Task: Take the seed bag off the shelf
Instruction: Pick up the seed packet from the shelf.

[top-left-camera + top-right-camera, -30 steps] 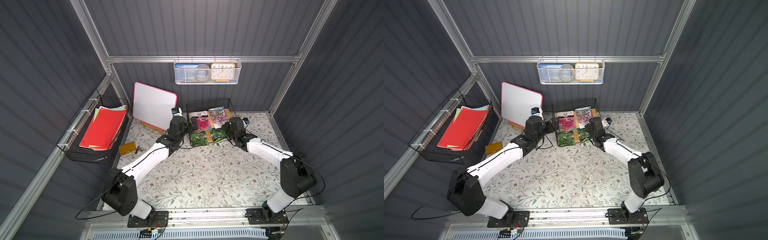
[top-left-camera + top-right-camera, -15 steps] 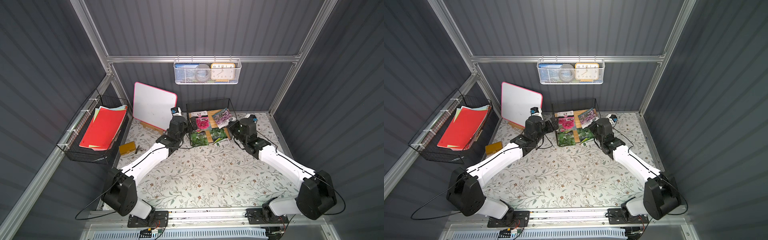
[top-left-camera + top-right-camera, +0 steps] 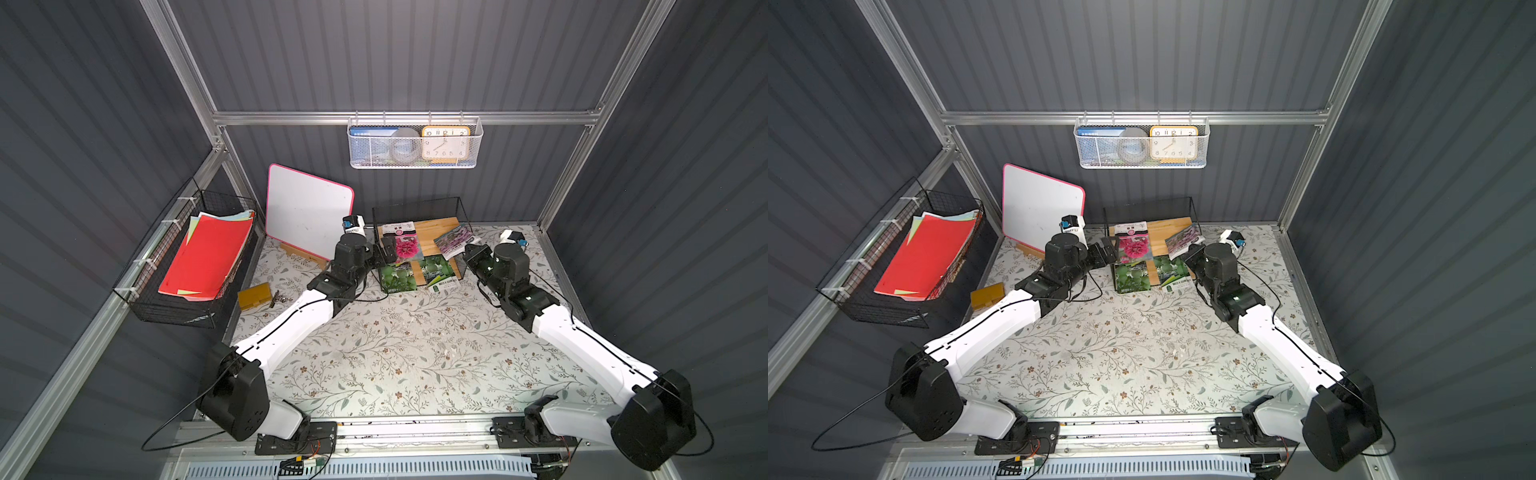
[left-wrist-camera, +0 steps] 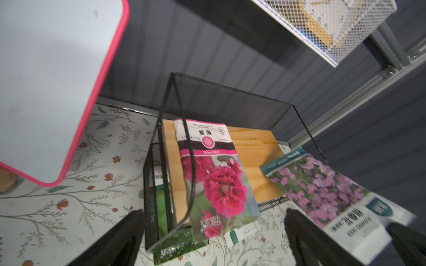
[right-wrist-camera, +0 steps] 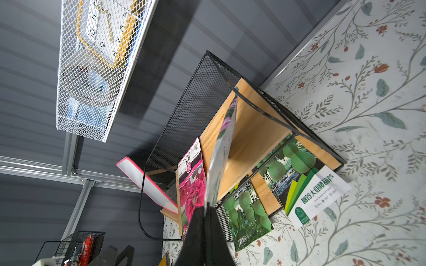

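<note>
So, the right gripper (image 5: pixel 205 210) is seen clamped tight on the purple-flower seed bag (image 5: pixel 224 147), its fingers pinched together on the bag's near edge. The bag is carried tilted, stretching away from the fingertips and out over the right end of the upper board of the shelf (image 5: pixel 253 129); whether its far corner touches the wood can't really be told. In both top views the purple-flower seed bag (image 3: pixel 455 243) (image 3: pixel 1183 241) is shown angled up at the shelf's right side, just ahead of those fingers.

The left gripper (image 4: pixel 214 230) is held wide open, fingers (image 4: pixel 129 232) spread and nothing grasped. Framed between them in the left wrist view are the shelf's front-left wire corner and the pink-flower seed bag (image 4: pixel 221 184), which is laid on the upper board and hangs a bit over its front edge; no contact with either finger can be made out.

A green gourd seed bag (image 5: pixel 249 211) and a white-labelled gourd bag (image 5: pixel 299 165) are tucked on the lower board, beneath and just past the right fingertips, their near ends poking out onto the floral mat (image 5: pixel 368 115); a pink-rimmed whiteboard (image 3: pixel 307 216) is propped off to the outer side of the left fingers, apart from them.
</note>
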Motion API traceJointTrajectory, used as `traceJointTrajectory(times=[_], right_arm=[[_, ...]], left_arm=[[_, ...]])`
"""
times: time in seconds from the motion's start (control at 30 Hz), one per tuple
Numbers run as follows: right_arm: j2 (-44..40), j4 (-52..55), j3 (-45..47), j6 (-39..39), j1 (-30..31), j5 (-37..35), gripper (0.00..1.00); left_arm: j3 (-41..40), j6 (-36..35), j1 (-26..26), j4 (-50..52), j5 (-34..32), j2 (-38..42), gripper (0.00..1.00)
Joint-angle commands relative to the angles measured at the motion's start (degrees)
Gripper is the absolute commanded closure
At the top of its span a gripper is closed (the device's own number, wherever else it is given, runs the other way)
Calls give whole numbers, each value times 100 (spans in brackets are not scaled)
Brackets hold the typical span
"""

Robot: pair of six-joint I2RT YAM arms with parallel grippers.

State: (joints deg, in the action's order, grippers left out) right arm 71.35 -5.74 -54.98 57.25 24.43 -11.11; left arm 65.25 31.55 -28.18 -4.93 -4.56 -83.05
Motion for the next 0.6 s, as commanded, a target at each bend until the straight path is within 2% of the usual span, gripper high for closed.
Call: traceJointTrajectory(times=[0.0, 0.2, 0.33, 0.5, 0.57], right_arm=[[40, -14, 52, -125, 1, 35, 100], [72, 4, -274, -337, 1, 141, 100], [41, 81, -471, -464, 0, 188, 100], [79, 65, -516, -492, 1, 221, 100], [106, 32, -505, -485, 1, 231, 100]], left_arm=[[-224, 107, 6, -167, 1113, 209, 0], [-427, 333, 6, -211, 1946, 653, 0], [-442, 501, 6, -307, 2943, 824, 0], [-703, 1228, 6, -1190, 4161, 654, 0], [-947, 1768, 6, -1907, 4599, 467, 0]])
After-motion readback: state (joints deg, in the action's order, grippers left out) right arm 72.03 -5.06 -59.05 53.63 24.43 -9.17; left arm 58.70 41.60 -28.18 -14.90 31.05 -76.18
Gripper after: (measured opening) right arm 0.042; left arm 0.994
